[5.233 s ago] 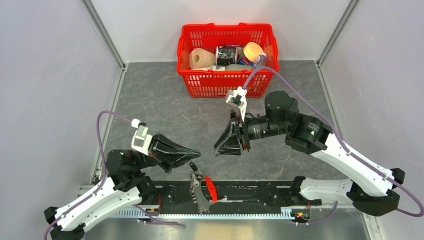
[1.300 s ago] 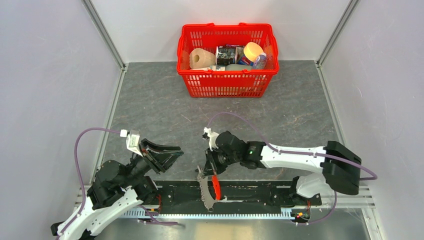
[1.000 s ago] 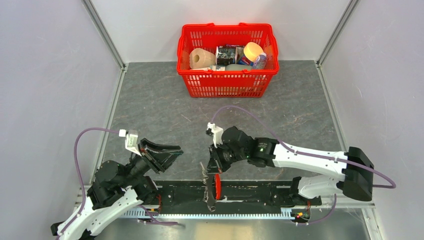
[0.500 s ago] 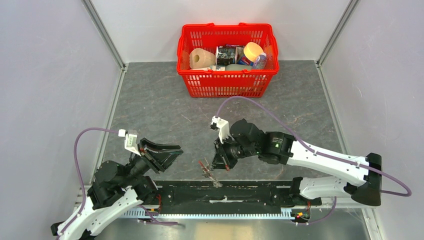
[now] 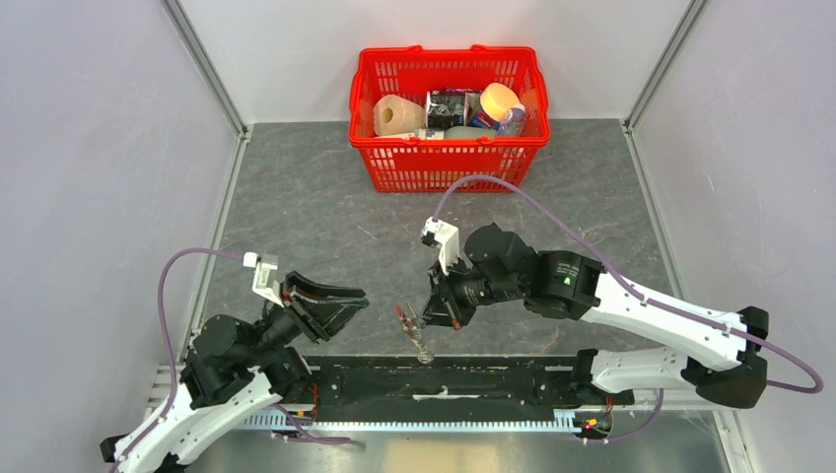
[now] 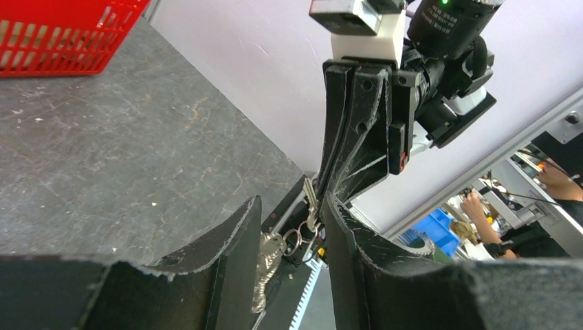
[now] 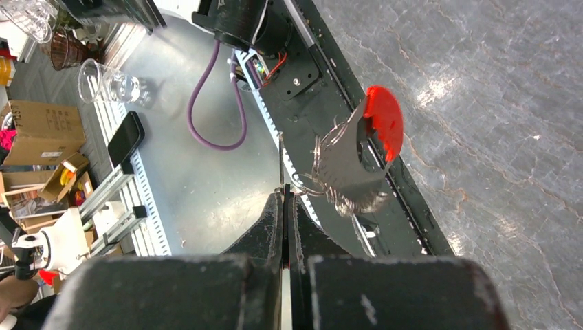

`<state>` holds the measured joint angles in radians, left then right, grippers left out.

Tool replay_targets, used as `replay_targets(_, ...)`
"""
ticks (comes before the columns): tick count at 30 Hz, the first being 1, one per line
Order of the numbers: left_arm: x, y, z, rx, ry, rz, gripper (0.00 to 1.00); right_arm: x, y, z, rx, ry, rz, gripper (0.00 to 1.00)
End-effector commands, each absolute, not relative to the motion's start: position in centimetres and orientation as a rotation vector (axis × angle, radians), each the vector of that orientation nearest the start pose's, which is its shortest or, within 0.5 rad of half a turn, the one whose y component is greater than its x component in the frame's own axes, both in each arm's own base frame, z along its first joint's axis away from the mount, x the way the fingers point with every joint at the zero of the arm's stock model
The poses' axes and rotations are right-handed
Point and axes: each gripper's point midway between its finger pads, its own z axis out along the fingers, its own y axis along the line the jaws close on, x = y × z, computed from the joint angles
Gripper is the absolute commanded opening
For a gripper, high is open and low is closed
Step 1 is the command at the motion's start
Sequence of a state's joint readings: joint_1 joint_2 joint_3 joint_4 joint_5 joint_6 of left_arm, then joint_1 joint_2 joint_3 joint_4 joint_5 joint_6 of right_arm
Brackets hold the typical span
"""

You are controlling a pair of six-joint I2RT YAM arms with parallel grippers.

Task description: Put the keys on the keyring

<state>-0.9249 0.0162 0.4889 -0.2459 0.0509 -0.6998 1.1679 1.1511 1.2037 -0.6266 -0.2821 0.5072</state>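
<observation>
Jaws on right gripper (image 7: 283, 198) pinch shut on the keyring (image 7: 347, 168), dangling just above the black rail (image 5: 493, 379) at its far edge, left gripper (image 5: 353, 304) half open and empty near that rail; key I can spot on the ring, so next steady the ring.

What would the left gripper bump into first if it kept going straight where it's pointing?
Probably the keyring, dangling from the shut right gripper, straight ahead of the left gripper and its open jaws. Depth is unclear, so it might just miss.
</observation>
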Motion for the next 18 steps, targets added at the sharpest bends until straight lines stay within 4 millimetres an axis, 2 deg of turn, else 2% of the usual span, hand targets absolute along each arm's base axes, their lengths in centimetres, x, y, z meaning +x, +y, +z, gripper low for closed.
replay_targets(1, 8.3, -18.9, 32.0, 0.238, 1.445, -1.476, 0.46, 7.4, 33.5, 30.9, -0.904, 2.099, 1.225, 0.0)
replay_targets(11, 7.2, -21.3, 32.1, 0.353, 1.458, -1.573, 0.49, 8.4, 33.7, 34.3, -0.824, 2.051, 1.228, 0.0)
replay_targets(18, 6.1, -22.6, 32.3, 0.477, 1.359, -1.625, 0.54, 8.4, 33.6, 35.7, -0.782, 2.059, 1.245, 0.0)
